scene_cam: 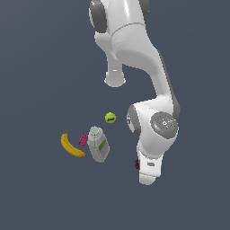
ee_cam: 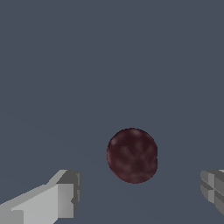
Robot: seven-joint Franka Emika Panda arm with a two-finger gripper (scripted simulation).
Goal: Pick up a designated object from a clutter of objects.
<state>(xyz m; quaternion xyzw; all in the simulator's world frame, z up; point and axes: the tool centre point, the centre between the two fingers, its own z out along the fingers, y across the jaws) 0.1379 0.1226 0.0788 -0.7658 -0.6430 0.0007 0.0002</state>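
Note:
The designated object, a dark maroon bumpy ball point(ee_cam: 132, 155), lies on the dark floor in the wrist view, apart from both fingers. My gripper point(ee_cam: 140, 192) is open, with one grey finger point(ee_cam: 65, 194) on one side of the ball and the other fingertip point(ee_cam: 213, 189) on the far side. In the exterior view only a sliver of the maroon ball point(scene_cam: 137, 164) shows beside the white hand point(scene_cam: 148, 170), which hides the fingers. The rest of the clutter of objects lies toward the exterior view's left.
A banana point(scene_cam: 71, 146), a small pink block point(scene_cam: 83, 139) and a grey-white bottle with a green label point(scene_cam: 98, 144) lie close together. A yellow-green tennis ball point(scene_cam: 110, 117) sits behind them. The arm's base point(scene_cam: 115, 80) stands further back.

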